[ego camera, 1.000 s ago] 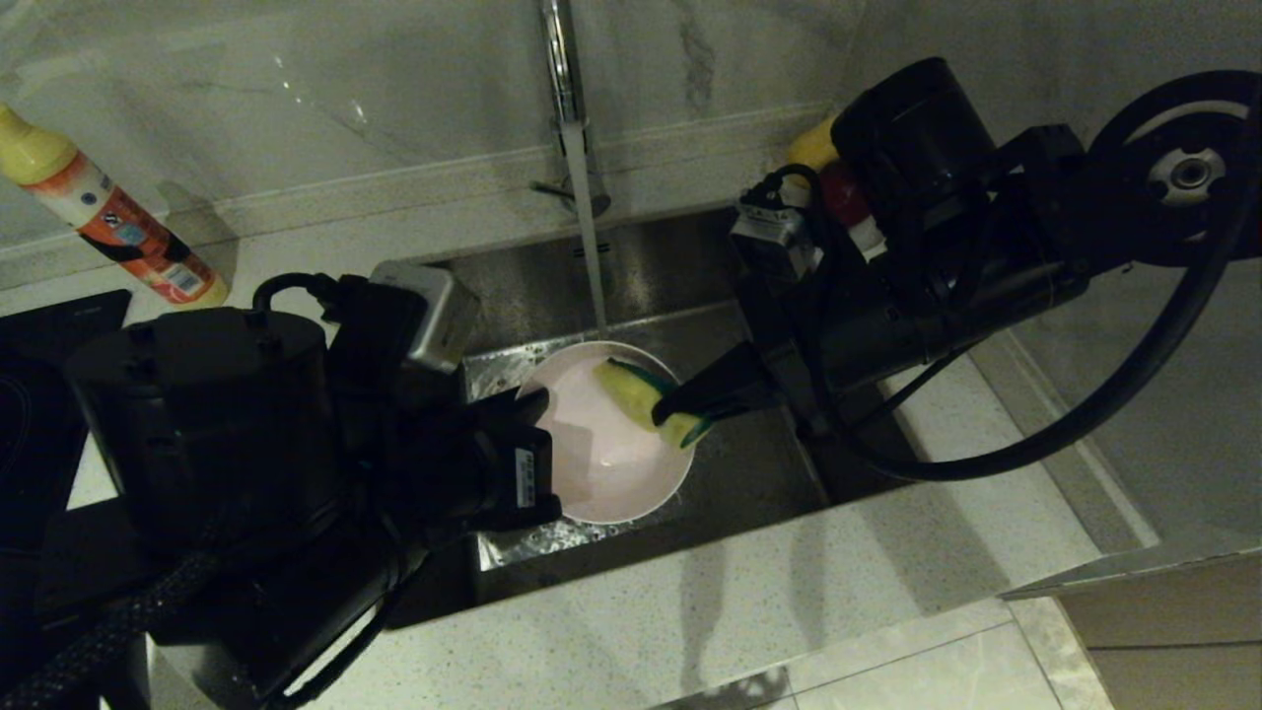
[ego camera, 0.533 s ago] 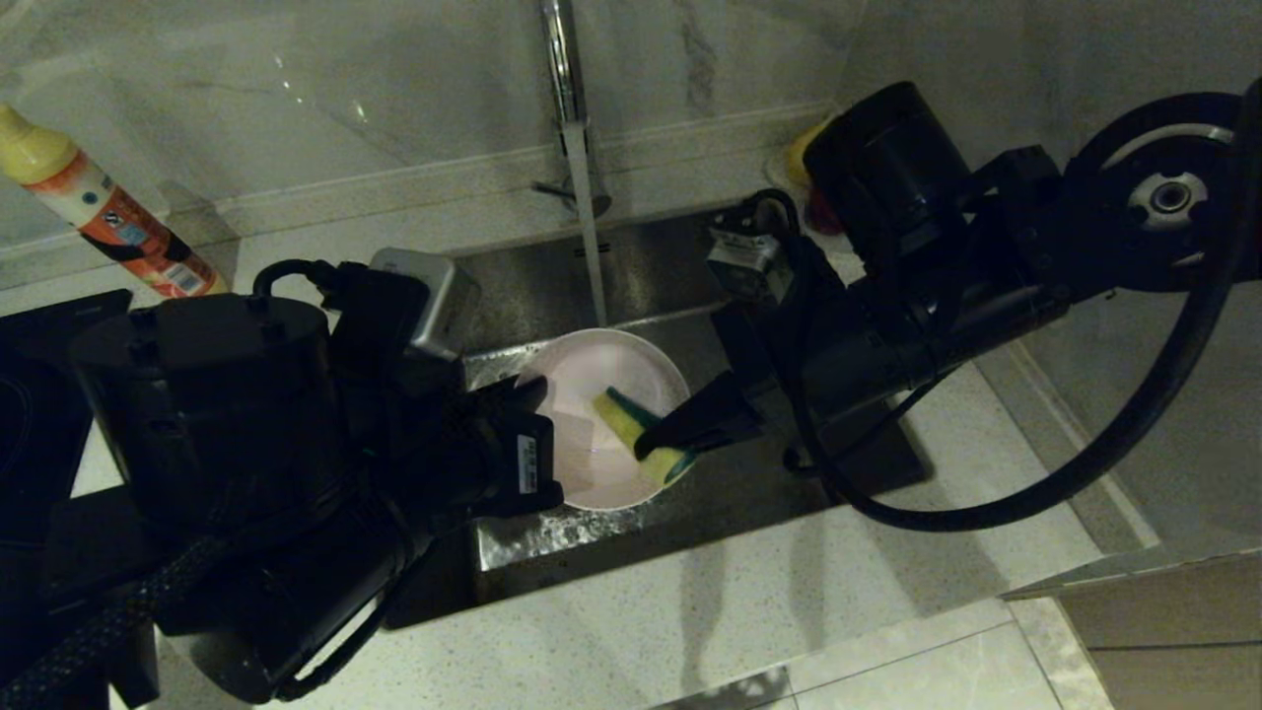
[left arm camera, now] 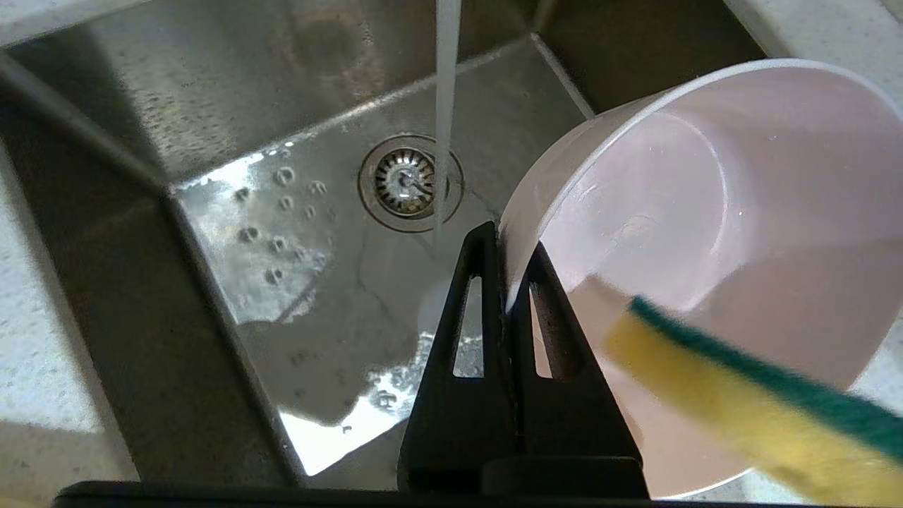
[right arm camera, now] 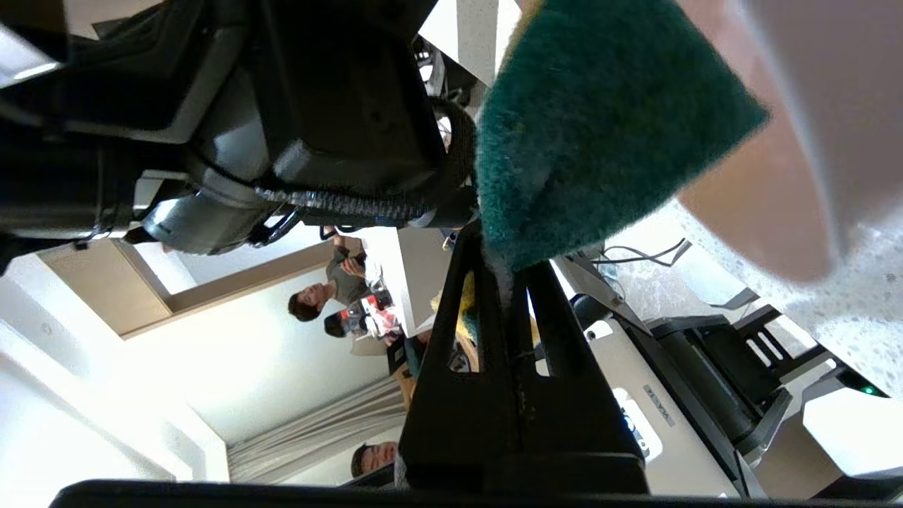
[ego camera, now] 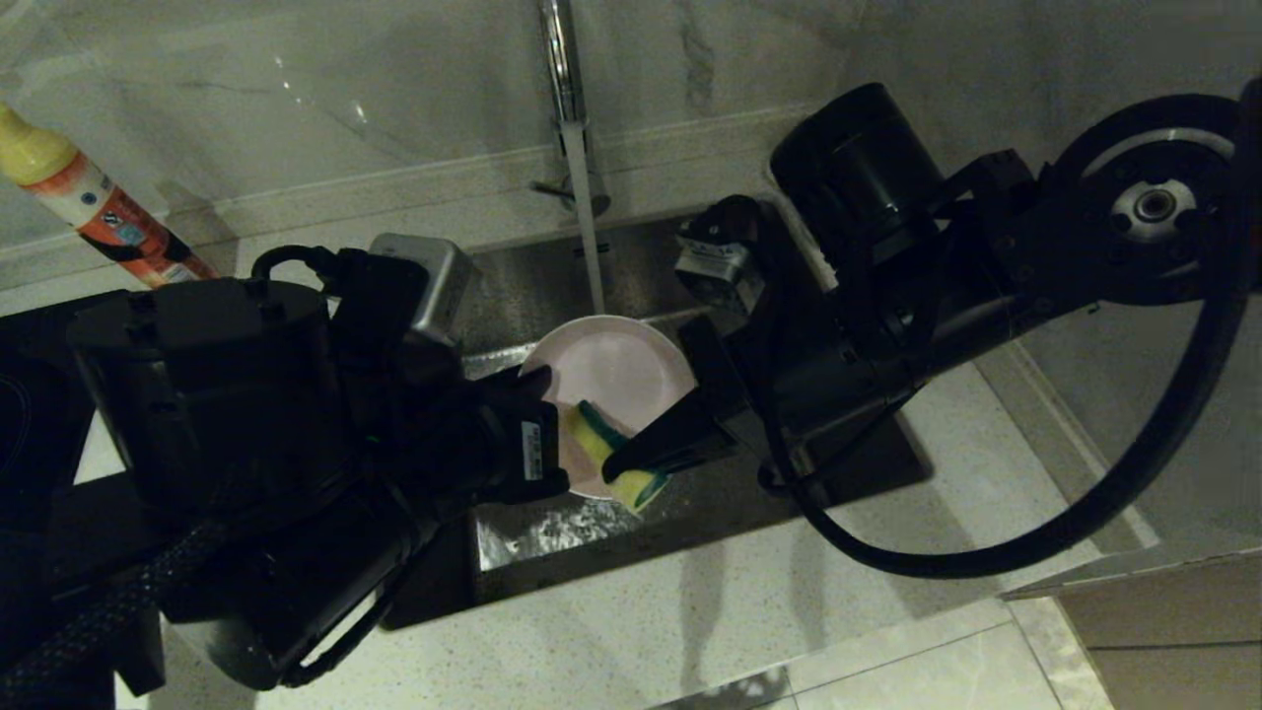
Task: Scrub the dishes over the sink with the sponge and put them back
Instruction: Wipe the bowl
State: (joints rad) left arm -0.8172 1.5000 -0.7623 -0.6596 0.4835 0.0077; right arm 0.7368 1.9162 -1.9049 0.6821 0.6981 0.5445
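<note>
My left gripper is shut on the rim of the pale pink bowl, holding it tilted over the steel sink. My right gripper is shut on the yellow sponge with a green scouring side. The sponge presses against the bowl's near rim and inner wall. Water runs from the chrome tap past the bowl's far edge toward the drain strainer.
An orange and yellow bottle leans on the counter at far left. A dark hob lies left of the sink. Speckled white counter runs along the sink's front edge. The marble wall rises behind the tap.
My right gripper has dragged the sponge across the bowl from its far right side to its near rim. The bowl has shifted slightly toward the tap in my left gripper.
</note>
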